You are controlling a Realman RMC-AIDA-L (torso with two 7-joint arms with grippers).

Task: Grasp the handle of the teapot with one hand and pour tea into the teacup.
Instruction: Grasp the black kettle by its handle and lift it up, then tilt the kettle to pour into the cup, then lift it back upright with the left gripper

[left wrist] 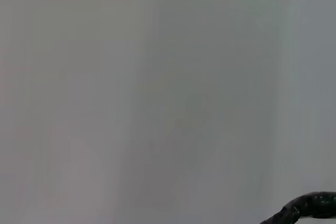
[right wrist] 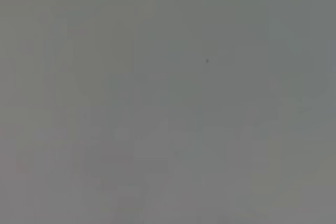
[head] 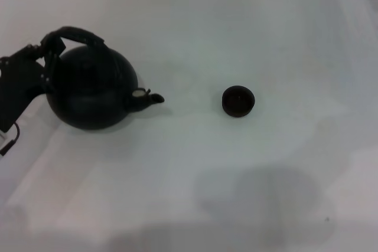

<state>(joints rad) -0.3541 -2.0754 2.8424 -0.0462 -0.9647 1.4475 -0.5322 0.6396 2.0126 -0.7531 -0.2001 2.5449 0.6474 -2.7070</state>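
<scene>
The round matte-black teapot (head: 91, 90) stands at the left of the white table, its short spout (head: 151, 98) pointing right toward the teacup. The small dark teacup (head: 238, 101) stands upright to the right of the spout, well apart from it. The arched black handle (head: 80, 33) leans toward the pot's left side. My left gripper (head: 50, 47) comes in from the left edge and is closed around the handle's left part. A piece of the handle shows in the left wrist view (left wrist: 310, 205). My right gripper is out of view.
The white table (head: 236, 28) spreads around both objects. A soft grey shadow (head: 266, 196) lies on its near middle. The right wrist view shows only plain grey surface.
</scene>
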